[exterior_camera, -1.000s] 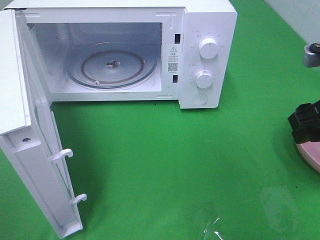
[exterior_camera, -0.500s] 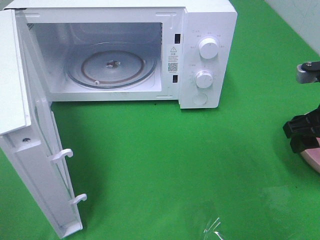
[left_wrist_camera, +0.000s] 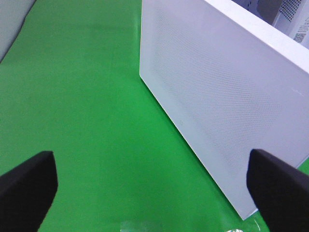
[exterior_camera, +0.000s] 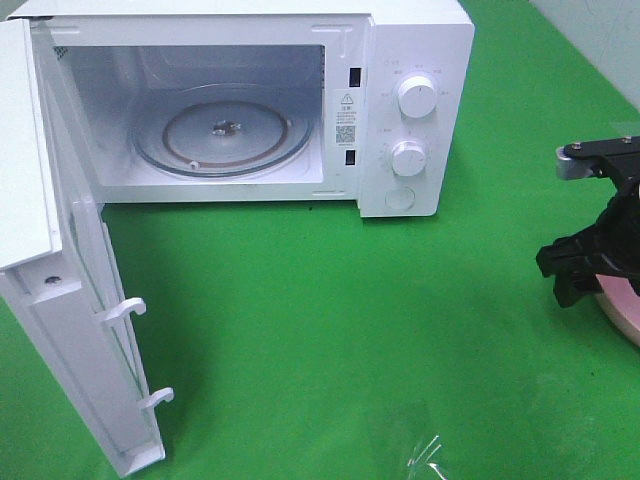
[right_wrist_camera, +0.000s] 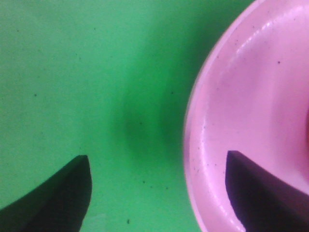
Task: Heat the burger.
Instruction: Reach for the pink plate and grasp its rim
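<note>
The burger is out of view in every frame but the right wrist view, where what looks like its dark red edge shows on the plate. A pink plate (exterior_camera: 624, 312) shows at the right edge of the green table, cut off by the frame. My right gripper (exterior_camera: 577, 268) hovers at the plate's near-left rim, open. In the right wrist view this gripper (right_wrist_camera: 159, 193) straddles the rim: one finger is over the pink plate (right_wrist_camera: 251, 116), the other over green cloth. My left gripper (left_wrist_camera: 154, 193) is open and holds nothing, facing the outer side of the microwave door (left_wrist_camera: 217, 87). It does not show in the high view.
The white microwave (exterior_camera: 400, 60) stands at the back with its door (exterior_camera: 60, 330) swung wide open to the left. Its glass turntable (exterior_camera: 225, 135) is bare. Two knobs (exterior_camera: 417, 97) sit on its right panel. A clear plastic scrap (exterior_camera: 430, 455) lies at the front edge.
My right gripper has come further into the high view, moving left along the plate's rim. The microwave and door have not moved.
</note>
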You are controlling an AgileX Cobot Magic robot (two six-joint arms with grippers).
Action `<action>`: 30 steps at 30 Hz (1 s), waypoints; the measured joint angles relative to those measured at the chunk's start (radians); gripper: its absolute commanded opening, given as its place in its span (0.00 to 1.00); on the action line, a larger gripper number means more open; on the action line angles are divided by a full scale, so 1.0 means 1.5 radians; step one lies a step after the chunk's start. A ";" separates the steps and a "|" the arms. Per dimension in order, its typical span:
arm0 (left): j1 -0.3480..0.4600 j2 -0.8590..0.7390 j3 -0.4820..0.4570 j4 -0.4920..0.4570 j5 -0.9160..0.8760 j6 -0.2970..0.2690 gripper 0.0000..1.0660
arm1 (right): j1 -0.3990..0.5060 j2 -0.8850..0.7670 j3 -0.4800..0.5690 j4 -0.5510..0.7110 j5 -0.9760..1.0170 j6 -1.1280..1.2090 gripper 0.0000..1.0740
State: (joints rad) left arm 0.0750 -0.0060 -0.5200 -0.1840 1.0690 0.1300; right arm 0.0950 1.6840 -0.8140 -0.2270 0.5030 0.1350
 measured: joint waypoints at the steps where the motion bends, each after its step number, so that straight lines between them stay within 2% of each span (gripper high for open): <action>1: 0.000 0.000 0.000 0.000 0.000 0.000 0.94 | 0.000 0.004 -0.006 -0.001 0.000 0.000 0.71; 14: 0.000 0.000 0.000 0.000 0.000 0.000 0.94 | -0.051 0.023 -0.029 -0.007 0.002 -0.001 0.71; 30: 0.000 0.000 0.000 0.000 0.000 0.000 0.94 | -0.054 0.084 -0.029 0.006 -0.007 -0.001 0.71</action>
State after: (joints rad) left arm 0.0750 -0.0060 -0.5200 -0.1840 1.0690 0.1300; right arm 0.0140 1.8100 -0.8570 -0.2180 0.4920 0.1340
